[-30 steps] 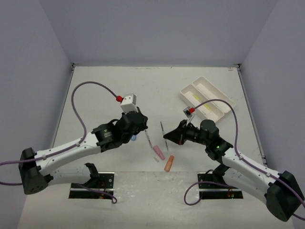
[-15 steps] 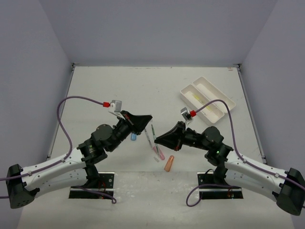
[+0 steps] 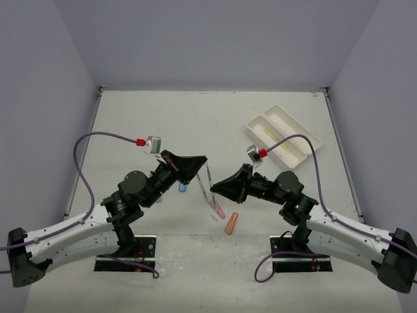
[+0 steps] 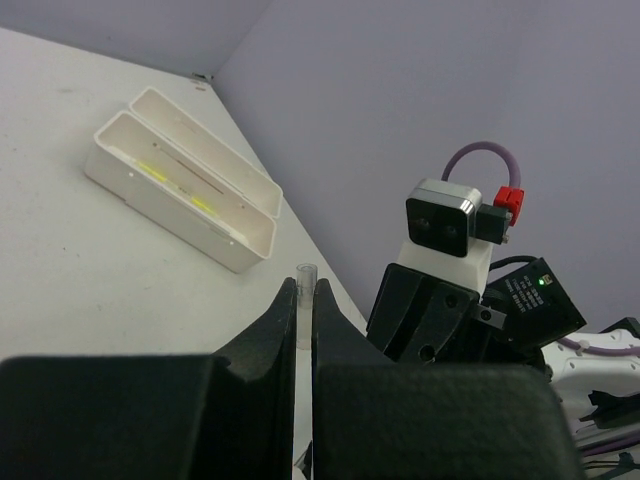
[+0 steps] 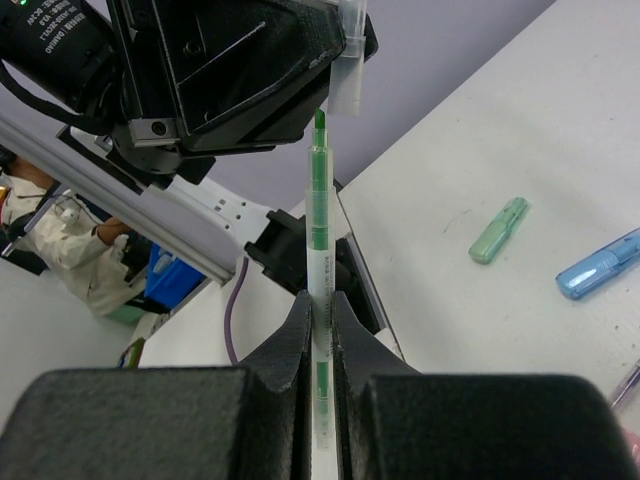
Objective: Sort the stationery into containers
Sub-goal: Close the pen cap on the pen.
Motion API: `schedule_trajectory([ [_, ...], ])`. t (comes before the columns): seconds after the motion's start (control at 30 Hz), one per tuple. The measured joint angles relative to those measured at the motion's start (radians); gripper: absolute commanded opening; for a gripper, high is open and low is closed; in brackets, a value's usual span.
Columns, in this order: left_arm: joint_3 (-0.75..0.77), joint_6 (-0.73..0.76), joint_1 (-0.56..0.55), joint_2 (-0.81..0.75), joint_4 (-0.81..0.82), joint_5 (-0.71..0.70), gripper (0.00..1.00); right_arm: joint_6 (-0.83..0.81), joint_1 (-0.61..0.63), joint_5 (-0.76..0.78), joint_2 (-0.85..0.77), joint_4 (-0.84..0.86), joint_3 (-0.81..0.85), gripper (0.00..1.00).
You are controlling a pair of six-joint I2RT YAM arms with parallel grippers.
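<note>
My right gripper (image 3: 213, 184) (image 5: 320, 300) is shut on a thin green pen (image 5: 318, 235) (image 3: 209, 175), raised above the table with its bare tip pointing up and left. My left gripper (image 3: 204, 158) (image 4: 305, 288) faces it, shut on a small clear cap (image 4: 305, 300) (image 5: 347, 75). In the right wrist view the pen tip sits just below and left of the cap, with a small gap. The white two-compartment tray (image 3: 257, 135) (image 4: 170, 215) stands at the back right with yellow pens (image 3: 272, 132) inside.
On the table beneath the grippers lie a blue piece (image 3: 182, 186) (image 5: 600, 270), a pink piece (image 3: 218, 208), an orange piece (image 3: 230, 223) and a thin pen (image 3: 203, 189). A green piece (image 5: 498, 231) shows in the right wrist view.
Both arms have risen from the table and turned to face each other. The right one brought the green pen up, the left one the clear cap, and the tips have come close together.
</note>
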Motion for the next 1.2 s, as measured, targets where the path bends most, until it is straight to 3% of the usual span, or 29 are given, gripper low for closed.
schedule_trajectory([
  [1.2,0.009,0.009,0.000,0.011,0.023,0.025,0.00,-0.011,0.016,0.025,-0.005,-0.044,0.006,0.00],
])
